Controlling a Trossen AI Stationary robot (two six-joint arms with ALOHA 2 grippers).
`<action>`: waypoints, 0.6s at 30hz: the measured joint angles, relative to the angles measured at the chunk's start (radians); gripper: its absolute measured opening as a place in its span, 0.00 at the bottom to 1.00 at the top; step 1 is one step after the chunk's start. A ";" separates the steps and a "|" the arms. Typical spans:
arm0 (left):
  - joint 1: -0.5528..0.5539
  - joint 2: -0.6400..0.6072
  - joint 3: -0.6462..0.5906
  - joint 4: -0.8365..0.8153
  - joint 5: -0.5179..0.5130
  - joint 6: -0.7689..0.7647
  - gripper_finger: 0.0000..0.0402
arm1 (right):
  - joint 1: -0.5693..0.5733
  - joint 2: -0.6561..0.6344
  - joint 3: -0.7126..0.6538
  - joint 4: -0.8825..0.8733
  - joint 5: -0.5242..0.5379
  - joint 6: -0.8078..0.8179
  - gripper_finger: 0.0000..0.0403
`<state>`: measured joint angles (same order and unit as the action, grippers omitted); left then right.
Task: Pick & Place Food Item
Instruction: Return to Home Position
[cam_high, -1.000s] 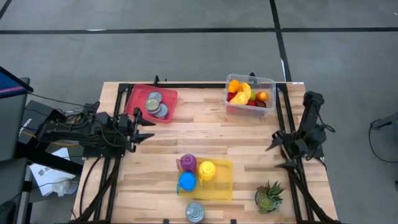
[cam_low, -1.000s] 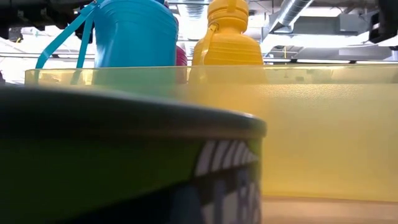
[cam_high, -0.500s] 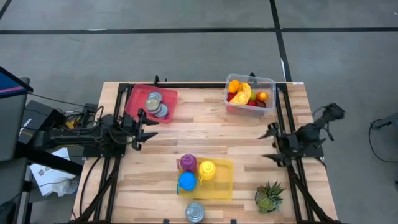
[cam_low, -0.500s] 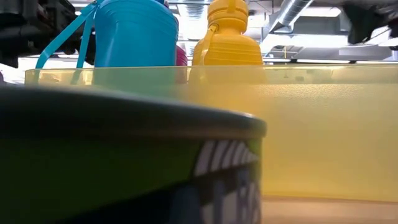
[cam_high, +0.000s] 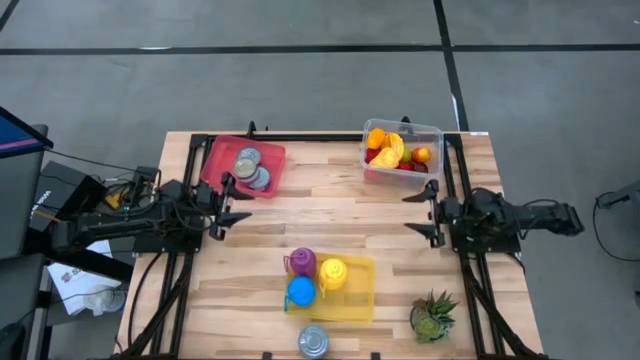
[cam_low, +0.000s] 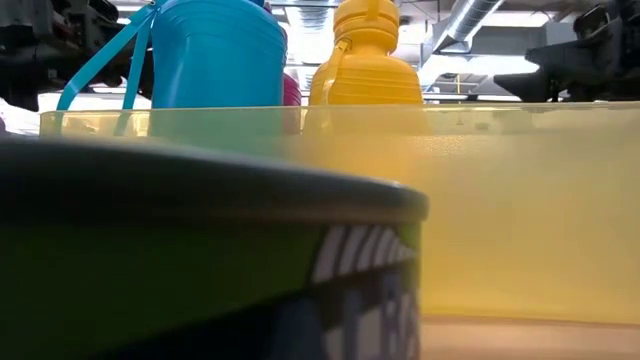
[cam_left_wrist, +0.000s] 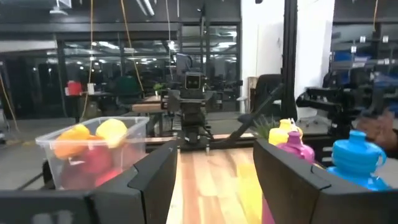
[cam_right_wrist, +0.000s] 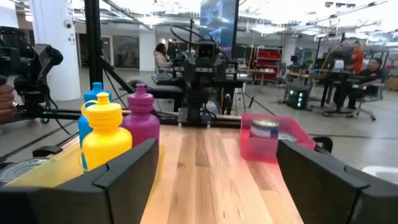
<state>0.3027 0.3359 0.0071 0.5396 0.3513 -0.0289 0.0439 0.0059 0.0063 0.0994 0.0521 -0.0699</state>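
1. I work over a pale wooden table (cam_high: 330, 215) on a grey floor. My wrist views look past it into a wide lab hall with desks, screens and seated people.
2. My left gripper (cam_high: 238, 198) hovers at the table's left side, fingers apart and empty, just beside the red bin (cam_high: 222, 160).
3. In that bin lie round tuna cans (cam_high: 250, 168), silver lids up.
4. Near the front middle, the yellow bin (cam_high: 360, 295) holds three upright bottles at its left end: purple bottle (cam_high: 302, 262), blue bottle (cam_high: 301, 291), yellow bottle (cam_high: 333, 272).
5. A lone can (cam_high: 313, 342) stands at the front edge and blocks much of the low view.
6. A clear tub of fruit (cam_high: 402, 150) sits at the back right. My right gripper (cam_high: 410, 212) hangs in front of it, fingers apart and empty. A potted plant (cam_high: 433, 316) stands at the front right corner.
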 joint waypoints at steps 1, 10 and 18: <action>0.000 0.000 0.000 0.000 0.000 -0.017 0.51 | -0.011 0.000 0.000 -0.007 -0.013 0.007 0.79; 0.000 0.000 0.000 -0.119 -0.069 -0.004 0.51 | -0.045 0.000 0.000 -0.083 -0.027 0.101 0.79; 0.000 0.000 0.000 -0.231 -0.067 -0.009 0.51 | -0.045 0.000 0.000 -0.083 -0.027 0.192 0.79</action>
<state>0.3023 0.3359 0.0071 0.3089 0.2845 -0.0376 -0.0010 0.0059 0.0063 0.0162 0.0254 0.1218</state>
